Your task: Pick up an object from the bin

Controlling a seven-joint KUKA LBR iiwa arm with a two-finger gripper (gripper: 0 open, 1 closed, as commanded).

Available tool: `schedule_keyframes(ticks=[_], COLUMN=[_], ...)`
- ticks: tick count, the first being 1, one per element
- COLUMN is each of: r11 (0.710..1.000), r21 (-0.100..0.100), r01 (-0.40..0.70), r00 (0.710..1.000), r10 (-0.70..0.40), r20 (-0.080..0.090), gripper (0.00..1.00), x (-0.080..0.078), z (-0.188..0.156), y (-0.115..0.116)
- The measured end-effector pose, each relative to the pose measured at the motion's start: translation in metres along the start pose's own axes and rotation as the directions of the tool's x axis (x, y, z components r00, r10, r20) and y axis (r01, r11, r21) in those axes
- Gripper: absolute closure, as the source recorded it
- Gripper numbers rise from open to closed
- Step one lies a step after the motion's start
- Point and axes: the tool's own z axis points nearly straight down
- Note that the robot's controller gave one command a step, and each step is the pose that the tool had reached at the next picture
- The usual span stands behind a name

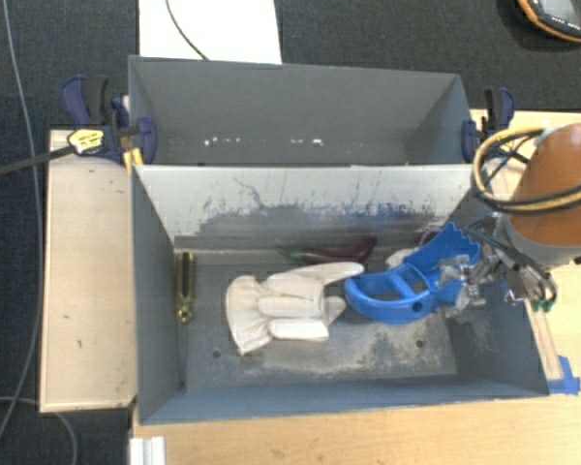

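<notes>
My gripper is low at the right side of the bin, right against the right end of a blue plastic scoop-like thing. The blue thing runs from the bin's middle up toward the right wall, and its round open end lies beside a white work glove. The glove lies flat in the middle of the floor. A small white thing peeks out behind the blue piece.
A brass-coloured cylinder lies along the left wall. A dark reddish flat thing rests at the foot of the back wall. The arm with its orange cover and cables hangs over the right rim.
</notes>
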Motion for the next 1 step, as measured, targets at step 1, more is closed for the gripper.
schedule_keyframes(ticks=[1], r11=[1.0], r21=[0.002], r01=[-0.024], r00=[1.0], r10=[0.024], r20=[0.006], gripper=[1.0], x=[0.0046], z=[0.0825], y=[0.0055])
